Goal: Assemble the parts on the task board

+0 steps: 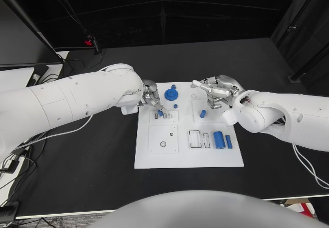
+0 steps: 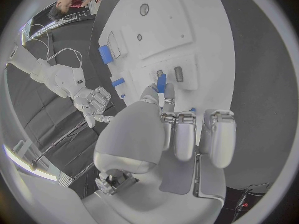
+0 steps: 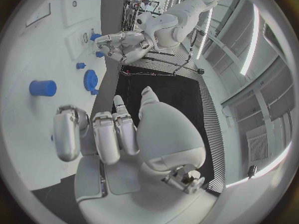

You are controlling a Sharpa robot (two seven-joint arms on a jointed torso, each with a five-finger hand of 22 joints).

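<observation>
Fingers of the left hand (image 1: pixel 151 99) reach down onto the task board (image 1: pixel 188 159), and in the left wrist view a small blue peg (image 2: pixel 162 82) sits pinched upright between the thumb and a fingertip (image 2: pixel 169 104), right over a small raised block with two slots; one slot just beside the peg holds a grey pin (image 2: pixel 179 73). The rest of that hand's fingers lie curled side by side behind the pinch. Just beyond the left hand, toward the board's far edge, lies a blue gear (image 1: pixel 171 93) with a small blue knob (image 1: pixel 175 106) close beside it. The right hand (image 1: pixel 218 93) hovers over the far right corner of the board, its fingers spread apart and curved, holding nothing; in the right wrist view its fingertips (image 3: pixel 118 104) hang above the white plate without touching a part. A short blue cylinder (image 1: pixel 203 113) lies on the board just below the right hand, between the two hands. Further toward the robot from the right hand, a thick blue cylinder (image 1: pixel 218 139) and a slimmer blue bar (image 1: pixel 228 141) lie side by side, next to a dark-outlined rectangular recess (image 1: pixel 195 139) and a second, narrower one. Nearer the robot from the left hand is a square plate (image 1: pixel 164 139) with small holes in it.
</observation>
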